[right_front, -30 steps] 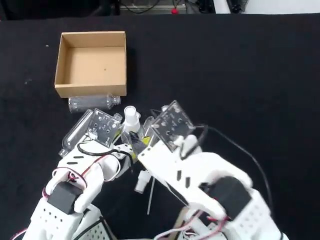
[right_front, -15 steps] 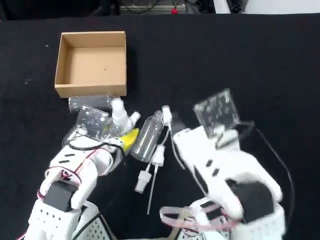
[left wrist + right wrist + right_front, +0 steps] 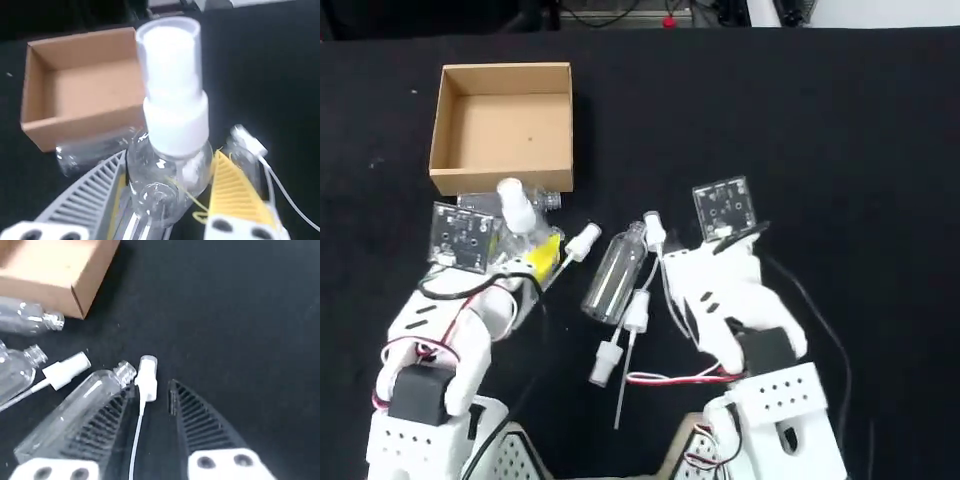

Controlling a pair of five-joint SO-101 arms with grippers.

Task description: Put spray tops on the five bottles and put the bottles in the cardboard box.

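My left gripper (image 3: 165, 192) is shut on a clear bottle (image 3: 167, 172) that stands upright with a white spray top (image 3: 172, 85) on it. From above, this bottle (image 3: 517, 215) is just in front of the cardboard box (image 3: 438, 130). My right gripper (image 3: 152, 390) is mostly shut, low over the table, with a loose spray top (image 3: 146, 376) between its fingertips. A bare bottle (image 3: 613, 275) lies beside it, its neck by that spray top (image 3: 653, 229). Another bare bottle (image 3: 87, 152) lies against the box front.
More loose spray tops lie on the black table: one (image 3: 582, 242) by the left gripper, two (image 3: 636, 312) (image 3: 605, 363) with long tubes nearer the arm bases. A further bare bottle (image 3: 15, 367) lies under the left arm. The box (image 3: 80, 85) is empty.
The right gripper let go of the capped bottle, swung away to the right, then came down by the loose spray top. The left gripper carried the capped bottle left, toward the box.
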